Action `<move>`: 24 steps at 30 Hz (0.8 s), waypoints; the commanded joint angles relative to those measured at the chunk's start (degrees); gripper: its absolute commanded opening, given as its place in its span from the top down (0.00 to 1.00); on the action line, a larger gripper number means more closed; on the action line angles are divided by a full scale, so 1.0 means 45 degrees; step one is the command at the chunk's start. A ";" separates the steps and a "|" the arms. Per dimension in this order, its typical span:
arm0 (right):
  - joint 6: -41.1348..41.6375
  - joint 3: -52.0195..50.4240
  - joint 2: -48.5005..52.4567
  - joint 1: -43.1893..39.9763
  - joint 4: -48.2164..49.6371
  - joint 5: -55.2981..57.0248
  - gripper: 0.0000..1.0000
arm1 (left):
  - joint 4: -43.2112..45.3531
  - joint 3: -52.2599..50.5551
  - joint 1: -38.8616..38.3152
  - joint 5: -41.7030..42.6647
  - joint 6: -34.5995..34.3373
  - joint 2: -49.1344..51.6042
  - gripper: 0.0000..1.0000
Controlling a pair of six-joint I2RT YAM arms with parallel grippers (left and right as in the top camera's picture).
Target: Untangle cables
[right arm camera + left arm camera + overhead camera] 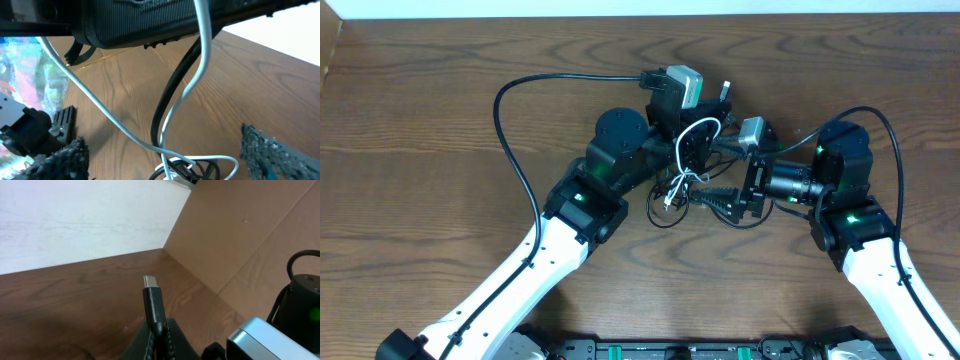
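Note:
The cables (672,200) hang bunched above the table's middle: thin black cords with one white cord (702,132) looping up from them. My left gripper (712,100) is shut on a black cable just below its metal-tipped plug (725,89); in the left wrist view the plug (151,292) sticks up from the closed fingers (160,337). My right gripper (698,196) is open, pointing left at the bunch. In the right wrist view the white cord (195,85) and a black cord (170,100) hang between its spread fingers (167,152), above the tangle at the bottom edge.
The left arm's thick black wire (510,120) arcs over the table at the left. The two wrists sit close together; the right wrist's silver camera (262,337) is just right of my left gripper. A white wall (75,220) and a brown board (240,230) border the table.

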 commanded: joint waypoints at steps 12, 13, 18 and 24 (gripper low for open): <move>-0.0228 0.0068 -0.0141 0.0087 0.0087 0.0325 0.68 | 0.0126 0.0015 -0.0277 0.0039 -0.0194 -0.0209 0.92; -0.0223 0.0068 -0.0141 0.0087 0.0087 0.0340 0.74 | 0.0121 0.0015 -0.0277 -0.0058 -0.0194 -0.0204 0.92; -0.0219 0.0073 -0.0141 0.0087 0.0083 0.0335 0.98 | -0.0194 0.0015 -0.0277 -0.0913 0.0743 -0.0204 0.92; -0.0073 0.0068 -0.0141 0.0087 0.0083 0.0335 0.99 | -0.1015 0.0015 -0.0277 -0.2035 0.1137 -0.0204 0.92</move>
